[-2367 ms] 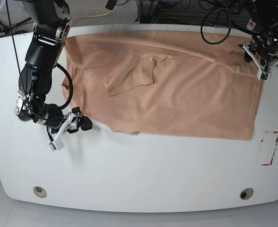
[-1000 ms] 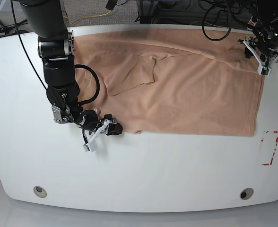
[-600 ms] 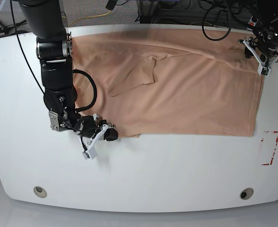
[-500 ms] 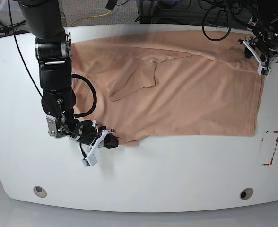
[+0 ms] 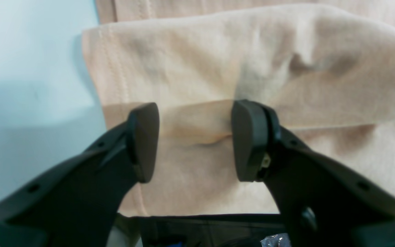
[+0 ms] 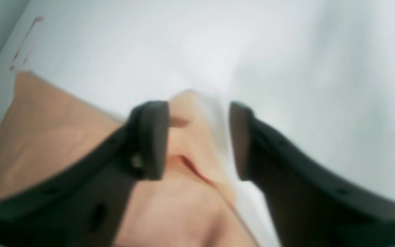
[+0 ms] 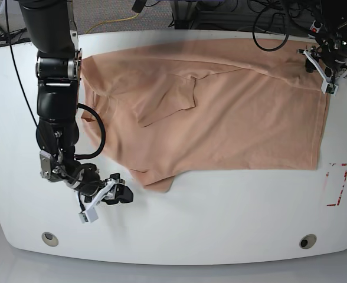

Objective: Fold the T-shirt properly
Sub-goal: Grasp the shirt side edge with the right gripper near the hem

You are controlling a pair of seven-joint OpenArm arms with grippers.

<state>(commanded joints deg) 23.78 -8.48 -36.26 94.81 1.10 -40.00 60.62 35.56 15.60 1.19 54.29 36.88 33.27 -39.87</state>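
**Mia:** What is on the left side?

**Ben:** A black arm (image 7: 55, 88) comes down over the white table (image 7: 221, 230). At its end is the right gripper (image 7: 114, 195), low near the front edge. It sits just beside the shirt's front left corner.

**Mia:** Is it pinching anything?

**Ben:** No. In the right wrist view its two fingers (image 6: 151, 137) are spread apart. A bump of pink cloth lies in the gap. That picture is blurry, so I cannot tell if the cloth touches the fingers.

**Mia:** Where is the T-shirt (image 7: 238, 118)?

**Ben:** It lies spread out on the back half of the table, nearly from one side to the other. It is peach pink and plain. A sleeve (image 7: 164, 103) is folded in on top, left of the middle. The front left corner (image 7: 159, 181) sticks out toward the front and looks wrinkled.

**Mia:** And on the right?

**Ben:** The left gripper (image 7: 322, 72) is at the far right corner of the shirt. In the left wrist view its fingers (image 5: 144, 140) are spread wide too. They point down at a folded edge of the cloth by the hem (image 5: 115, 68), with a crease between them. Nothing is squeezed.

**Mia:** Anything else?

**Ben:** A little red mark (image 7: 337, 184) on the table, near the right edge, apart from the shirt.
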